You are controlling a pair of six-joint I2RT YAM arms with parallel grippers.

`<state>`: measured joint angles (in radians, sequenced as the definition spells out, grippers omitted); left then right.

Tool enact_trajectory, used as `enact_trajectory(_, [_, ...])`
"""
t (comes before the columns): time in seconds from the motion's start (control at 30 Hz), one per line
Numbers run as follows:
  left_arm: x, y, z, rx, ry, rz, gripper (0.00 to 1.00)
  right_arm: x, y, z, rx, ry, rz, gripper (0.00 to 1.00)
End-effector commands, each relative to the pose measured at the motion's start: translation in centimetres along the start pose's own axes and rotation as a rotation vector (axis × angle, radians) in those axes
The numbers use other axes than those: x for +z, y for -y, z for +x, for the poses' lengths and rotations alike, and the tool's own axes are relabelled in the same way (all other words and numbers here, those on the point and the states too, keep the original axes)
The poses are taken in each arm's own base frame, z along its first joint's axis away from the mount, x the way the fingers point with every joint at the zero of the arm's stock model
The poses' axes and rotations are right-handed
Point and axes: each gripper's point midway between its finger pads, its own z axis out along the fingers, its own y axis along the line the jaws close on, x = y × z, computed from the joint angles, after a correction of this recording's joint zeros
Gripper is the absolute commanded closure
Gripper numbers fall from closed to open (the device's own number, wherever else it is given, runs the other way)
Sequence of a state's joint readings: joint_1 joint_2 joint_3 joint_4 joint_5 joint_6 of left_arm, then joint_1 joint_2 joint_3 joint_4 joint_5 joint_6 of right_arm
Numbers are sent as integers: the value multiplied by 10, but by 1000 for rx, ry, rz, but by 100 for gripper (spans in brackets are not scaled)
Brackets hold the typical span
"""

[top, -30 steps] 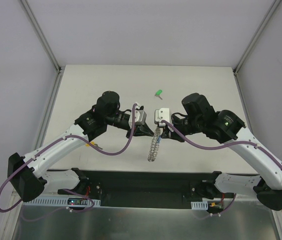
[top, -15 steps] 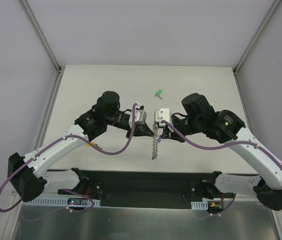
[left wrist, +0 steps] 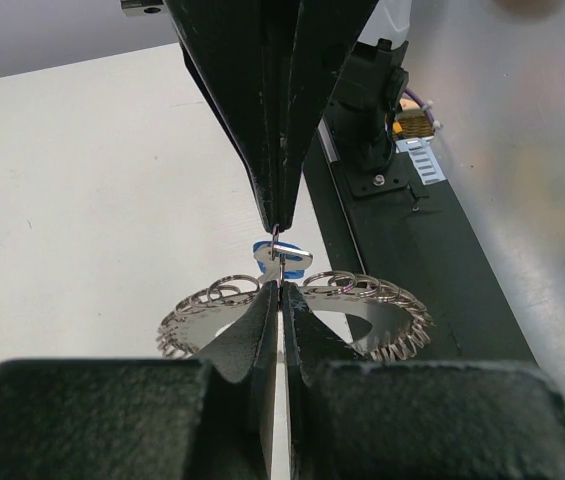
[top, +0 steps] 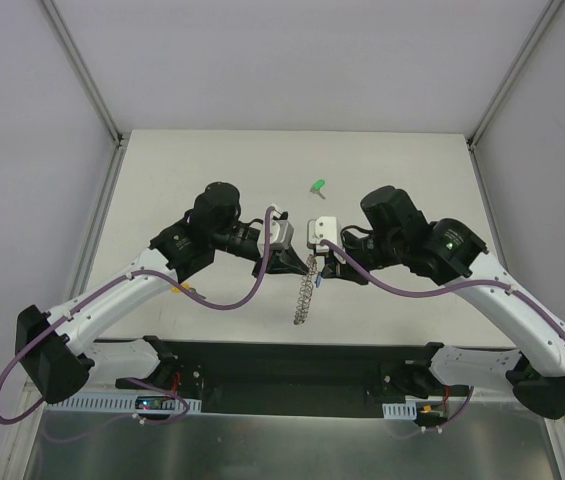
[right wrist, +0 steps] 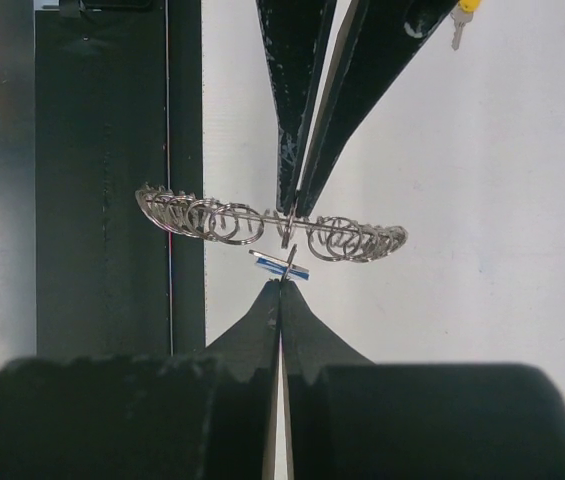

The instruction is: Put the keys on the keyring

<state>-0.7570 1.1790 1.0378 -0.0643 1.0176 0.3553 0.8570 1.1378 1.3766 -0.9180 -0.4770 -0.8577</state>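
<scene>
We find the left gripper (top: 302,263) and right gripper (top: 320,264) tip to tip over mid-table, keyring (top: 304,296) hanging between them: no way through. A green key (top: 317,186) lies just beyond. We see open table (top: 182,170) toward the far corners; both arms bar the near edge.

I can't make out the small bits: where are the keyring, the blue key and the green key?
keyring (right wrist: 217,220), right wrist view, on the wire loops of its left half.
blue key (left wrist: 300,262), left wrist view, on its blue head.
green key (top: 317,186), top view, on its green head.
</scene>
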Motion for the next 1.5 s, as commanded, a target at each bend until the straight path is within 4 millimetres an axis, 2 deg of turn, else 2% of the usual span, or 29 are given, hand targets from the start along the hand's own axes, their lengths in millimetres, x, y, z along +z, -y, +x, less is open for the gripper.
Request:
enact_trajectory(0.0, [-2,-3,-26,86,60,21,100,-8,-3,-15,-39,42,-13,99])
enact_trajectory(0.43, [-3,-5,-24,93,54,5,100,-12,-5,-8,-27,16,-2,99])
enact_trajectory(1.47, [-2,-1,-26,81,61,28,100,-5,-4,-12,-14,19,-28,99])
